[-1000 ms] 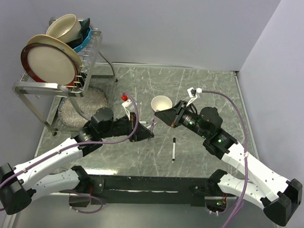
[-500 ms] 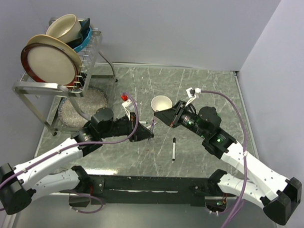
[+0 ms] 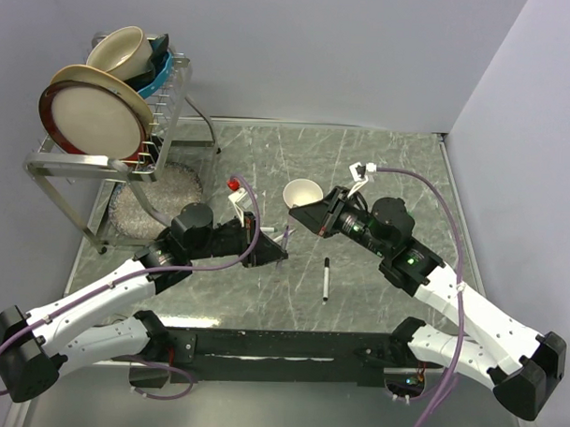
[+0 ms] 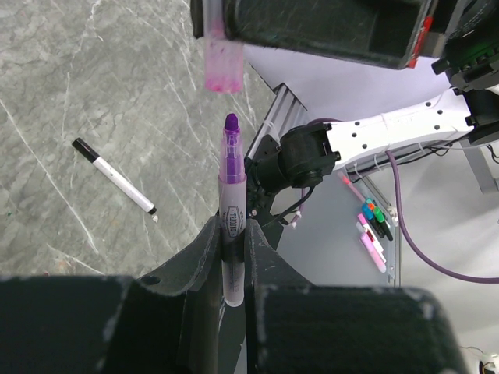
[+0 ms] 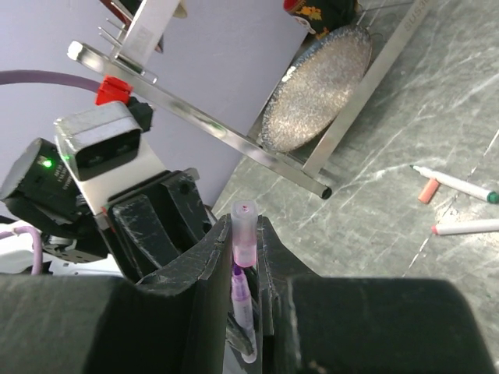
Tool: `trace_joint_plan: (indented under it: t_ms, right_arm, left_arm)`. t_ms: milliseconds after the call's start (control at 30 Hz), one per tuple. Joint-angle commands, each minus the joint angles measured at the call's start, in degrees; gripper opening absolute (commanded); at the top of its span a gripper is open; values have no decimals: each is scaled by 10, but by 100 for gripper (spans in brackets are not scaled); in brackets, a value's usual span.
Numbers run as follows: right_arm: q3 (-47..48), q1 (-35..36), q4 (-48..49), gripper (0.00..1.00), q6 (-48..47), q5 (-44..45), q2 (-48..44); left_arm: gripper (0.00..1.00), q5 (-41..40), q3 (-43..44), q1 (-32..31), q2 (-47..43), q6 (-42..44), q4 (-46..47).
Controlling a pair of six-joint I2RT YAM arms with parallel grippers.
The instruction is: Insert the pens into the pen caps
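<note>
My left gripper [image 4: 231, 226] is shut on a white-barrelled pen [image 4: 232, 199] with a bare purple tip and holds it upright above the table. My right gripper [image 5: 245, 234] is shut on a translucent pink-purple cap [image 5: 244, 238]. The cap's open end faces the tip, in line with it, with a small gap between them. The cap also shows in the left wrist view [image 4: 222, 66]. In the top view both grippers, left [image 3: 282, 245] and right [image 3: 302, 219], meet mid-table. A black-capped pen [image 3: 326, 279] lies on the table in front of them.
A small cream bowl [image 3: 303, 193] stands just behind the grippers. A dish rack [image 3: 110, 123] with plates and bowls stands at the back left, over a glittery round mat [image 3: 159, 200]. Two more pens [image 5: 456, 185] and a red cap [image 5: 427, 190] lie on the table.
My right gripper has stayed in place with the cap. The left gripper and the black-capped pen have hardly moved.
</note>
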Motion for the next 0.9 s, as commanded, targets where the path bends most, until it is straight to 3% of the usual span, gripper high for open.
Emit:
trace_joint_plan:
  t_ms: [0,433,867]
  right_arm:
    - [30,5,9,0,-11,5,-6]
    - [-3,18,13,0,0,-9,-14]
    - [-55,66,-43,0,-32,25,-59]
  left_arm:
    - [1,0,0,-2,-9,7,26]
    - [1,0,4,-2,-1,7,29]
    - [1,-27,6,-2,-12,8,10]
